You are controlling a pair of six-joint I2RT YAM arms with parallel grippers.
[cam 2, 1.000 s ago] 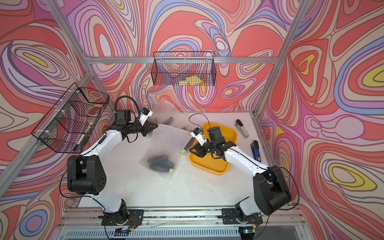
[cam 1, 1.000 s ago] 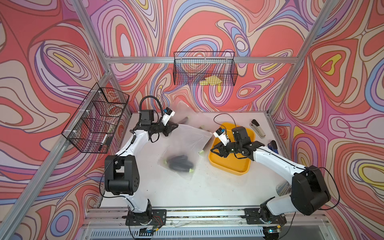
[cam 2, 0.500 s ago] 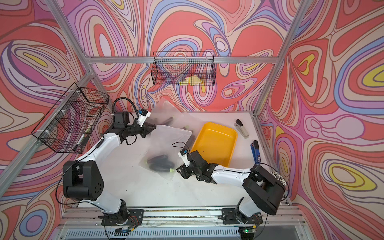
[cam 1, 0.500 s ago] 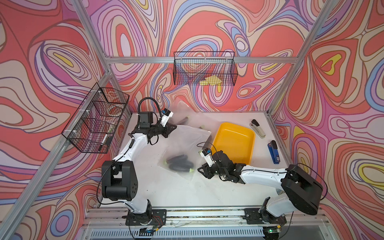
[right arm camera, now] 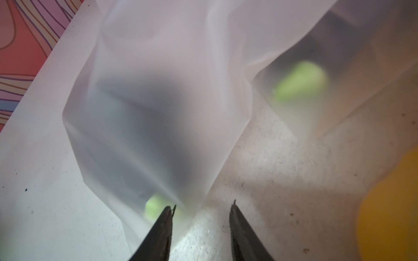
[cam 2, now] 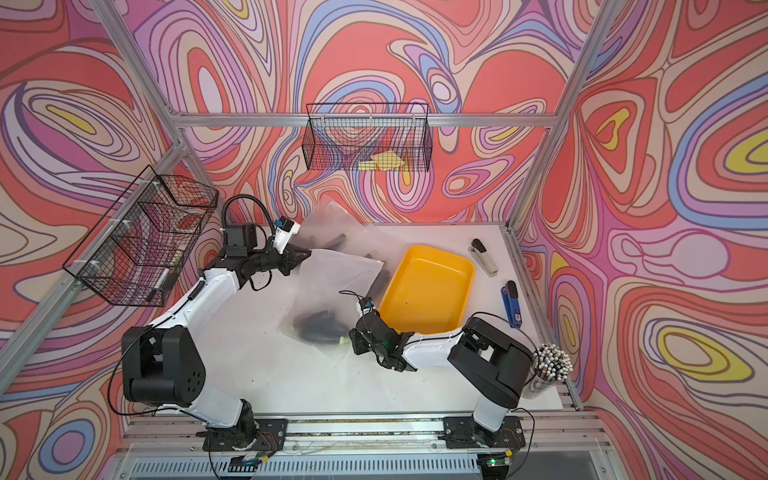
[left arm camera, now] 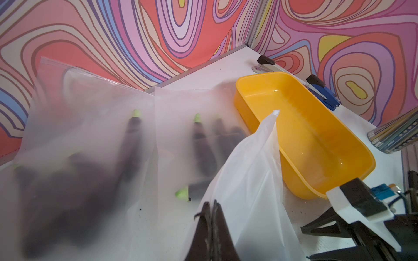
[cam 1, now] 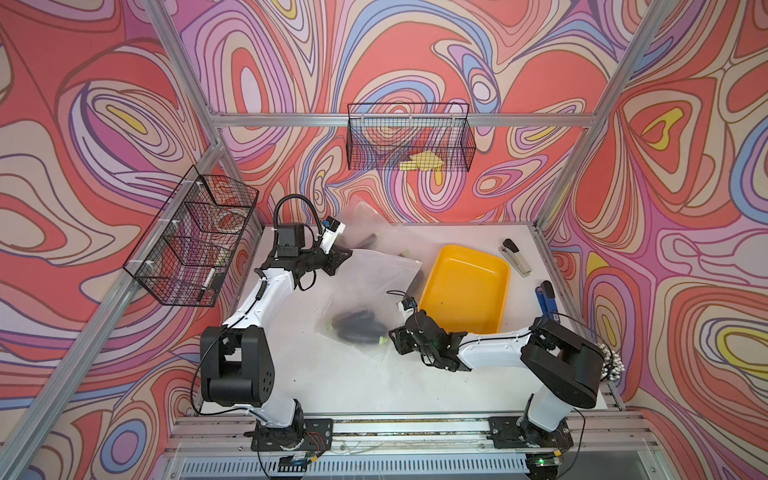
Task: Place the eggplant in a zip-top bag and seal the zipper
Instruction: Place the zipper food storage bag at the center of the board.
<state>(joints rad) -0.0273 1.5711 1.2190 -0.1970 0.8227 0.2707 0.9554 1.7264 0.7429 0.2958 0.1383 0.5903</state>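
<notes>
Eggplant lies inside the zip-top bag in both top views. Left wrist view: left gripper clamps the bag's raised edge. Right wrist view: right gripper, jaws apart, at the bag's bottom corner.

The zip-top bag is frosted, translucent plastic film, matt and softly creased. Through it the eggplant shows only as a dark blur, so its skin cannot be judged. Beside the bag, the yellow tray is smooth, glossy plastic. The white tabletop under the bag is matt and speckled. Behind the bag, the wire basket is black-coated metal.
</notes>
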